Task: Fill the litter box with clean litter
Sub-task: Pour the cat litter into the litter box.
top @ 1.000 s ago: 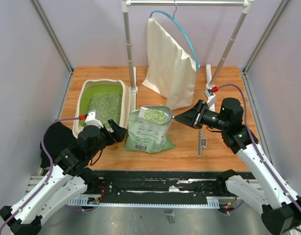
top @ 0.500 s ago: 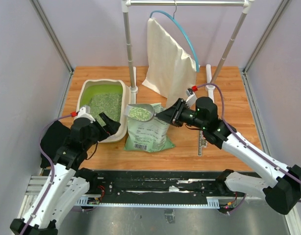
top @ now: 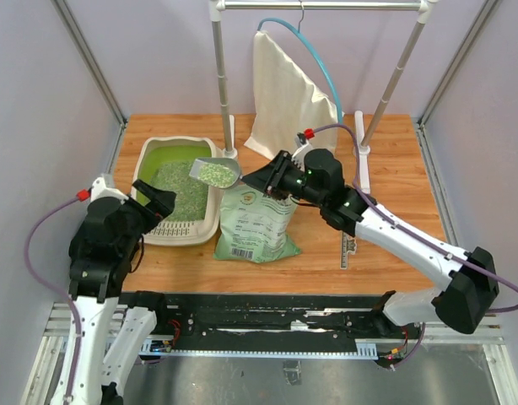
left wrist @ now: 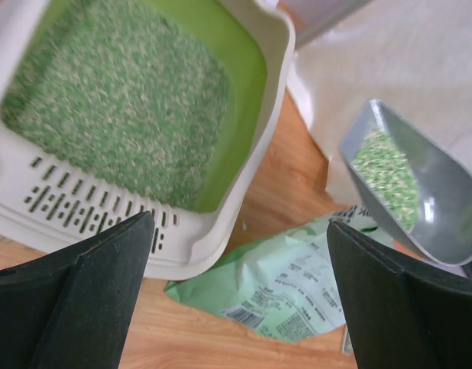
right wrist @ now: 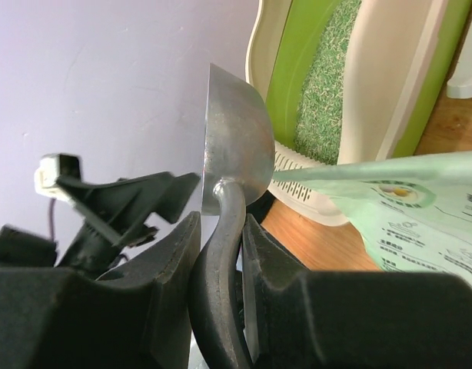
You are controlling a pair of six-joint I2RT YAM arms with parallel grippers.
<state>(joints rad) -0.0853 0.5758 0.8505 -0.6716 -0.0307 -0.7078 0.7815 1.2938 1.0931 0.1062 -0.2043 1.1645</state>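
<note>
Litter box (top: 180, 231): one, a beige tray with a lime-green inside, sitting at about 9 o'clock on the wooden table (top: 394, 143). One bed of clean litter (top: 181, 181) covers most of its floor, with bare green at the 12 o'clock end. A second, smaller heap of the same granules lies in the single grey metal scoop (top: 232, 175), which hangs over the box's 2 o'clock rim, bowl pointing towards 9 o'clock.

Two arms are in view. The right gripper (top: 252, 179) is clenched on the scoop's handle; the right wrist view shows the handle pinched between both fingers. The left gripper (top: 155, 201) hangs over the box's 7 o'clock corner, its jaws spread wide and grasping nothing.

One green printed bag (top: 255, 224) lies at the box's 4 o'clock, just beside its wall, mouth towards 12 o'clock. One cream cloth bag (top: 284, 110) hangs from a blue hanger at the table's 12 o'clock.
</note>
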